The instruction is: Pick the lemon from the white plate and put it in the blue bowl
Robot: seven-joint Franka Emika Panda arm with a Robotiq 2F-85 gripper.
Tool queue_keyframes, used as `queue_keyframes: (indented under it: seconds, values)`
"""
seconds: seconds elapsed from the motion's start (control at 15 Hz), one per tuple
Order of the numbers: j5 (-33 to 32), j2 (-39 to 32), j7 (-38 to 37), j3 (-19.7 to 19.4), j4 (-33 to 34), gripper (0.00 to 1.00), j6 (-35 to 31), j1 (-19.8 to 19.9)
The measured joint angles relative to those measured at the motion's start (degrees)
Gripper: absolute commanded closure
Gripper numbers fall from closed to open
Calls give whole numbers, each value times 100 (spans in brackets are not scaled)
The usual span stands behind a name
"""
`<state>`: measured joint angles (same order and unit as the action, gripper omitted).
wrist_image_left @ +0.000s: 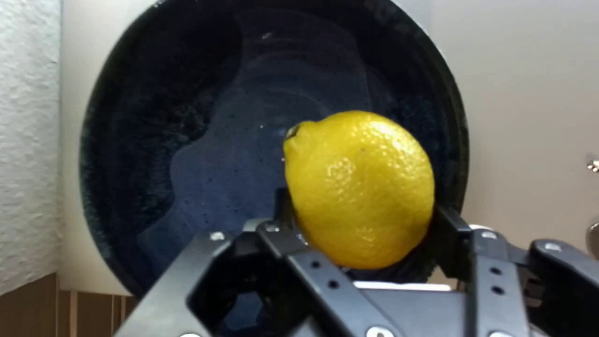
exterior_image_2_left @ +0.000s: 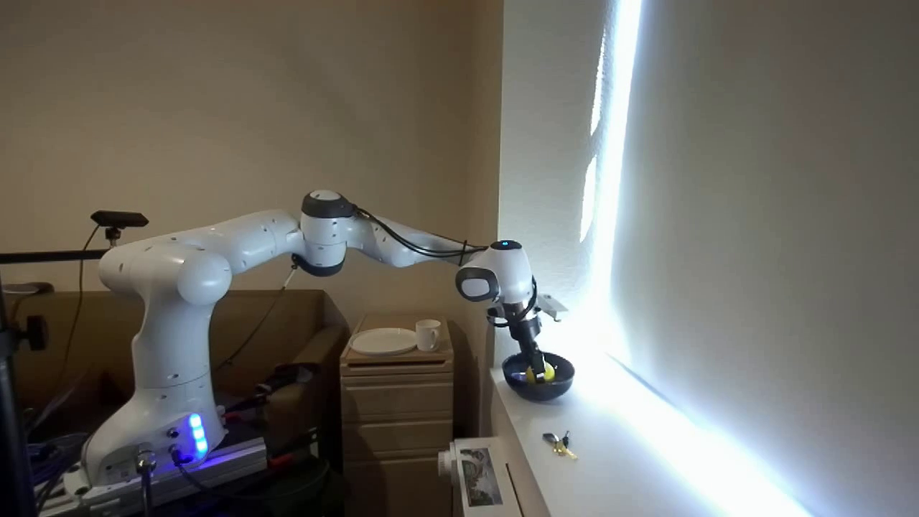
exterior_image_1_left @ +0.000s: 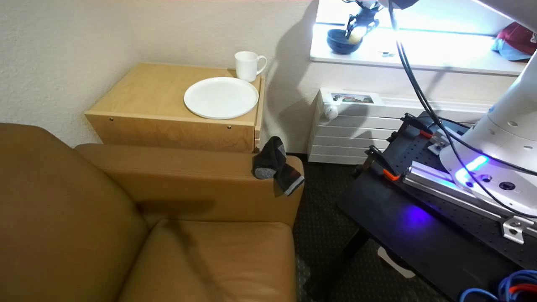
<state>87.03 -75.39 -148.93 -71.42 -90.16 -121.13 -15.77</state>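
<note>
Lemon (wrist_image_left: 359, 187), one, held by one pincer (wrist_image_left: 362, 210)

Pale walls (exterior_image_1_left: 188, 33), rough-textured in the wrist view; dim beige wall (exterior_image_2_left: 179, 108) in an exterior view. Brown leather-look sofa (exterior_image_1_left: 147, 214), armrest (exterior_image_1_left: 188, 167) just beside a light-wood drawer cabinet (exterior_image_2_left: 397, 416). Dark carpet (exterior_image_1_left: 321, 201), small dot pattern. White radiator (exterior_image_1_left: 352, 130), thermostat knob (exterior_image_1_left: 330, 112) at one end, below a white windowsill (exterior_image_2_left: 610, 459). Window recess (exterior_image_1_left: 444, 16) blown out; bright near-vertical light strip (exterior_image_2_left: 610, 179), glare spread along the sill. Soft-edged shadows on wall, sofa, radiator. Room darker away from the window.
</note>
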Motion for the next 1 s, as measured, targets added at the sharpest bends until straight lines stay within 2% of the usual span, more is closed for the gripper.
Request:
queue_keyframes:
  seconds: [0.2,0.8,1.0]
  values:
    - [90,-175,-16,-21,-17,0,4,-5]
    - [66,321,-57,311,-38,0,-450,113]
    - [-89,645,-60,191,-38,0,-288,133]
